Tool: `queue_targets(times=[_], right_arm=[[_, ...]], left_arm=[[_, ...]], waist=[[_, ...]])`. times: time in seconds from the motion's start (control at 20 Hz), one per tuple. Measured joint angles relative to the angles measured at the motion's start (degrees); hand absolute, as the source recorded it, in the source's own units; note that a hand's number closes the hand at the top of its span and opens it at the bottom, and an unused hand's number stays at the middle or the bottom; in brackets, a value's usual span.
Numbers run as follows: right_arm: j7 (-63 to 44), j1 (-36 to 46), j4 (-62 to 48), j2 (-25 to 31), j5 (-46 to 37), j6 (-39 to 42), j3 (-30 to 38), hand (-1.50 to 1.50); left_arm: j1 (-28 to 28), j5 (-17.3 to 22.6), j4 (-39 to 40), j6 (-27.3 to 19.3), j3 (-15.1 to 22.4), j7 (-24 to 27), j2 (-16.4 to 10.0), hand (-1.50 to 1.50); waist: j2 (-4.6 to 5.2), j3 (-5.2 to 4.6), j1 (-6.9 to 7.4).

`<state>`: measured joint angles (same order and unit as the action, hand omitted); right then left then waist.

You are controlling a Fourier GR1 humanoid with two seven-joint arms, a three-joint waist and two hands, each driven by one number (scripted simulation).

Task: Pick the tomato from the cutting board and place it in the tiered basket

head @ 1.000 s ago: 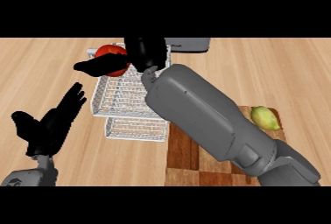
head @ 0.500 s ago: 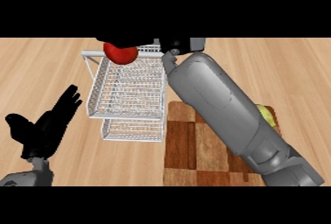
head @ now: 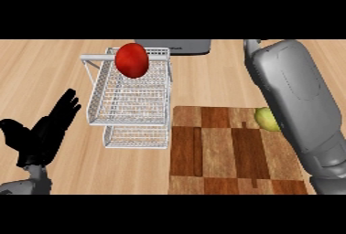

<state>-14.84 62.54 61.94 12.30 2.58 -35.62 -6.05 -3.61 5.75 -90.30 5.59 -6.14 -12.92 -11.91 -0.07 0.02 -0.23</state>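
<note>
The tomato (head: 132,59) sits up on the bar at the far end of the basket (head: 128,98), with no hand on it. Smooth, round and thin-skinned, it is likely light, apt to roll and easy to bruise; cupping its widest part from 2 sides would suit. The left hand (head: 44,132) rests released, fingers up, at lower left. The right forearm (head: 297,96) lies over the cutting board (head: 216,155); its hand is out of sight.
</note>
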Motion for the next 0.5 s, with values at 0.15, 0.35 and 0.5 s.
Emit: queue_targets(times=[0.15,0.35,0.5], right_arm=[[-1.1,-3.2,4.2,4.8,1.7,3.1,2.9,-1.50],[-0.7,-7.6,7.4,10.4,4.4,8.0,7.4,-1.50],[-0.3,-10.4,9.0,14.2,6.8,12.7,10.8,-1.50]], left_arm=[[0.4,0.1,0.0,0.3,-0.1,0.1,0.1,0.00],[0.4,0.1,-0.8,0.3,-0.2,-0.4,0.2,0.00],[-0.5,-0.4,-0.6,0.0,0.1,-0.9,0.5,0.00]], waist=[[-0.09,0.00,-0.23],[-0.06,0.00,-0.12],[-0.02,0.01,-0.06]])
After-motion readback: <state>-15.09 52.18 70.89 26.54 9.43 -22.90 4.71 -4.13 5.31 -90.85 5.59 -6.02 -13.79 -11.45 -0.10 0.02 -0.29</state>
